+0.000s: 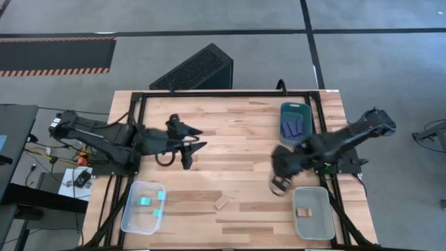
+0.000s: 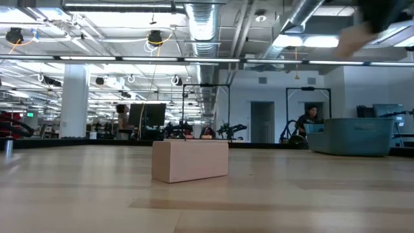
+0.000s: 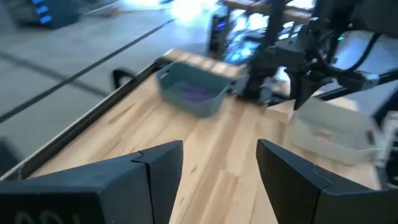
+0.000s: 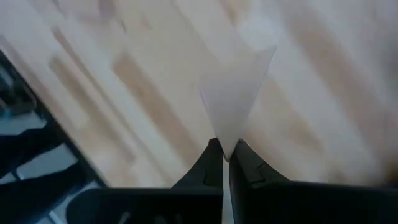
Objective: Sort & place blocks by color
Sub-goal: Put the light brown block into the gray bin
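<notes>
My right gripper [image 1: 279, 184] is shut on a pale wood piece [image 4: 235, 87] above the table, just left of the grey tray [image 1: 327, 224], which holds one wood piece [image 1: 302, 213]. My left gripper [image 1: 193, 148] is open and empty over the table's left middle. Another wood block [image 1: 223, 203] rests flat on the table near the front edge and also shows in the low view [image 2: 189, 160]. The clear tray [image 1: 132, 217] holds teal cubes [image 1: 145, 201]. The dark teal tray [image 1: 295, 107] holds dark blue bars [image 1: 291, 127]. My right gripper pinches the pale wood piece by its narrow end [image 4: 226, 142] between its two fingertips [image 4: 208, 163]. The piece sticks out beyond the fingertips and widens away from them. In the low view the piece [image 2: 352, 40] is lifted clear of the table.
The black frame rails [image 1: 139, 104] run along the table's sides. The three trays stand at the front left, the front right and the far right. Bare wood lies in the table's middle [image 1: 237, 150].
</notes>
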You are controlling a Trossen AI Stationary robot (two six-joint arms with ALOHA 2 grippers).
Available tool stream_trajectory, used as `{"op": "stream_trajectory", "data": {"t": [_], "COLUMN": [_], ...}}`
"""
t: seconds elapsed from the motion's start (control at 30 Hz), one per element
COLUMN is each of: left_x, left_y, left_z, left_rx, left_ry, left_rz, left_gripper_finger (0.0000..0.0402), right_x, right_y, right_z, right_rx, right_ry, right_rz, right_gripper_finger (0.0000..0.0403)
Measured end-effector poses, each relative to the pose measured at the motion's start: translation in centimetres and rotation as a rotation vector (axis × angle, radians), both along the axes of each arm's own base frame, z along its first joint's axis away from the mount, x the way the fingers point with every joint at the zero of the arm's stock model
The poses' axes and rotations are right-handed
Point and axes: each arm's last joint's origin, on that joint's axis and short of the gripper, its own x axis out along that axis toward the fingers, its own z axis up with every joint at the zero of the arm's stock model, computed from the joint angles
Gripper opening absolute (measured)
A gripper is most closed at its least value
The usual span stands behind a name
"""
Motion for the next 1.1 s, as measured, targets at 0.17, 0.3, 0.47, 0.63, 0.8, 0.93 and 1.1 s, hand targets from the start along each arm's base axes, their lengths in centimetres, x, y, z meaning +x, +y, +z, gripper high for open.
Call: {"op": "stream_trajectory", "data": {"t": [0.17, 0.3, 0.47, 0.63, 0.8, 0.93, 1.1], "left_x": [2.8, 5.5, 8.2, 9.4, 9.4, 9.2, 9.1], "left_y": [1.3, 1.5, 1.3, 0.9, 1.0, 1.1, 1.1], "left_z": [0.4, -0.4, -2.4, -3.7, -3.7, -3.2, -3.1], "left_rx": [0.034, 0.033, 0.003, -0.014, 0.028, 0.055, 0.052], "left_ry": [-0.096, -0.157, -0.16, -0.128, -0.126, -0.154, -0.151], "left_rz": [-0.169, -0.287, -0.386, -0.453, -0.457, -0.459, -0.458], "left_gripper_finger": [0.0194, 0.0194, 0.0194, 0.0194, 0.0194, 0.0194, 0.0194], "right_x": [-4.6, -7.0, -9.4, -10.8, -10.7, -9.9, -9.1], "right_y": [4.0, 7.1, 10.8, 14.0, 16.0, 17.1, 17.7], "right_z": [0.7, 0.4, -0.8, -2.8, -5.3, -7.0, -8.2], "right_rx": [0.05, 0.085, 0.108, 0.075, 0.008, -0.024, -0.034], "right_ry": [0.103, 0.152, 0.262, 0.34, 0.369, 0.38, 0.391], "right_rz": [-0.088, -0.157, -0.24, -0.3, -0.339, -0.333, -0.324], "right_gripper_finger": [0.0012, 0.0012, 0.0012, 0.0012, 0.0012, 0.0012, 0.0012]}}
